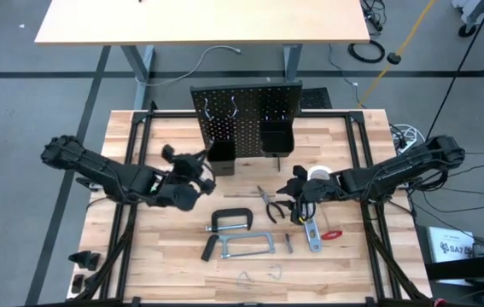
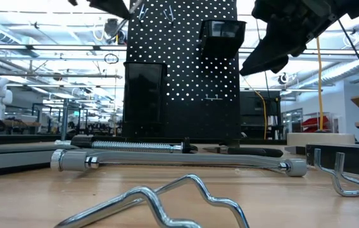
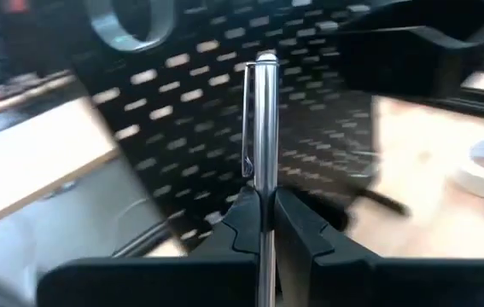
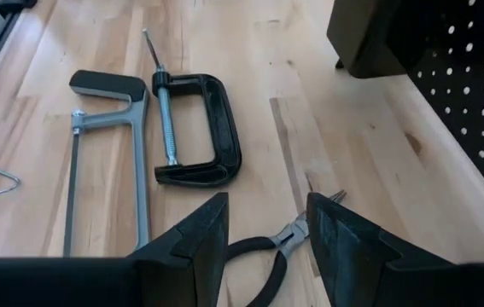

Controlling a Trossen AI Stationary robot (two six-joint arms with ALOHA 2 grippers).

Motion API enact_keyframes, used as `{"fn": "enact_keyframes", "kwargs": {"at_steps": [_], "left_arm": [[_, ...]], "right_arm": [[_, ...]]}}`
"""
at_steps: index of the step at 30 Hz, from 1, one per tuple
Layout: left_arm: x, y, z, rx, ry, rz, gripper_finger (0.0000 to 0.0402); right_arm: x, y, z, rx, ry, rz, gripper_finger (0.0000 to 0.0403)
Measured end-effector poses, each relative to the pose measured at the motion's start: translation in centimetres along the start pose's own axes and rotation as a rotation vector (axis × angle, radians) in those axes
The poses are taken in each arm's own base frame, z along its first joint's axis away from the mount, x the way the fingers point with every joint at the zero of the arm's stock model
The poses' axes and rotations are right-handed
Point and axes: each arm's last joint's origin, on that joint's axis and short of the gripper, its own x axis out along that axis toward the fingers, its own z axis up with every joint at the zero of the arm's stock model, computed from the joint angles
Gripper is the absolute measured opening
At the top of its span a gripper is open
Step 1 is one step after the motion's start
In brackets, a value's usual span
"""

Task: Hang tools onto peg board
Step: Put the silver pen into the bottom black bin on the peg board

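Observation:
The black peg board (image 1: 246,115) stands upright at the table's far middle, with two black bins (image 1: 276,136) on it. My left gripper (image 1: 197,170) is in front of its left part, shut on a thin silver rod with a clip (image 3: 263,128). My right gripper (image 1: 295,194) is open and empty above the pliers (image 4: 284,247), with a finger on either side of them. The black C-clamp (image 1: 233,220), grey hacksaw (image 1: 246,247), white tape roll (image 1: 318,173) and red-handled tool (image 1: 334,234) lie flat on the table. My left gripper pinches the silver rod between its two fingers, at the shaft below the clip (image 3: 264,198). The rod's clip end (image 3: 265,64) sticks out past the fingertips in front of the peg board. The rod is lifted clear of the table.
Bent wire hooks (image 1: 259,275) lie near the table's front edge, and one shows close up in the low view (image 2: 166,196). A grey flat tool (image 1: 311,232) lies beside the red-handled one. A second table (image 1: 199,21) stands beyond the peg board.

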Motion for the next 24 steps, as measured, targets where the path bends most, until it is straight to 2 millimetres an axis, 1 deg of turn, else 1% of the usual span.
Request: {"fn": "enact_keyframes", "kwargs": {"at_steps": [4, 7, 9, 12, 15, 20, 24], "left_arm": [[0.7, -0.7, 2.3, 0.045, -0.069, -0.208, 0.0012], [0.6, -0.9, 3.8, 0.020, -0.173, -0.273, 0.0012], [0.4, -1.0, 4.4, 0.019, -0.221, -0.297, 0.0012], [0.8, -1.1, 3.9, 0.037, -0.256, -0.308, 0.0012], [1.9, -0.4, 2.8, 0.052, -0.244, -0.277, 0.0012], [3.2, 2.0, 2.0, 0.016, -0.270, -0.388, 0.0012], [3.1, 4.4, 2.0, -0.043, -0.360, -0.512, 0.0012]], "right_arm": [[0.0, 0.0, 0.0, 0.001, 0.000, 0.003, 0.0153], [0.0, 0.0, 0.0, 0.006, 0.003, 0.004, 0.0153], [0.0, 0.0, -0.2, 0.024, 0.018, 0.004, 0.0153], [0.0, 0.0, -0.6, 0.066, 0.073, 0.019, 0.0153], [-0.1, -0.1, -1.3, 0.112, 0.151, 0.028, 0.0153], [-0.3, 0.0, -2.1, 0.178, 0.227, 0.007, 0.0153], [-0.5, 0.6, -2.3, 0.187, 0.235, 0.021, 0.0153]]}}
